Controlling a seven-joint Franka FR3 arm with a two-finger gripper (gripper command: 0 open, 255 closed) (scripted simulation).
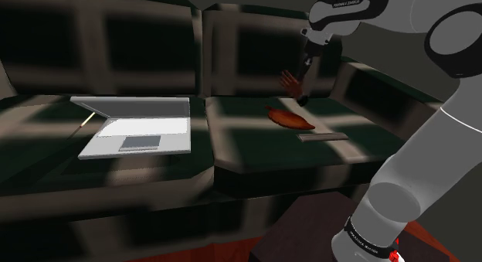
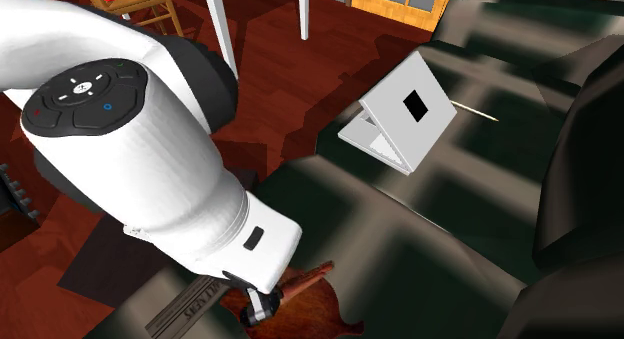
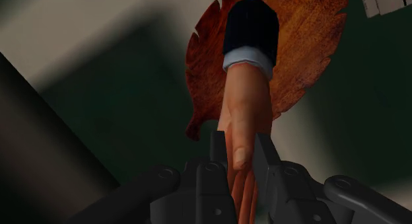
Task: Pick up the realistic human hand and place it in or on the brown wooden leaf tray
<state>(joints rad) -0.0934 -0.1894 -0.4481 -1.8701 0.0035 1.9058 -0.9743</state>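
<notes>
The human hand [image 3: 245, 117], skin-coloured with a white cuff and dark sleeve, hangs clasped between my gripper's [image 3: 241, 153] black fingers [image 3: 218, 152], sleeve end pointing away. Directly beneath it lies the reddish-brown leaf-shaped tray [image 3: 310, 51] on the dark sofa seat. In the shoulder view the hand [image 1: 290, 83] is held in the air by the gripper [image 1: 301, 93], a little above and behind the tray [image 1: 290, 118]. In the second exterior view the arm covers part of the tray [image 2: 310, 312].
An open grey laptop [image 1: 139, 129] sits on the sofa's other cushion, at the shoulder view's left. A flat grey remote-like bar [image 1: 323, 136] lies just in front of the tray. The sofa backrest [image 1: 247, 44] rises behind. Wooden chairs [image 2: 140, 2] stand on the red floor.
</notes>
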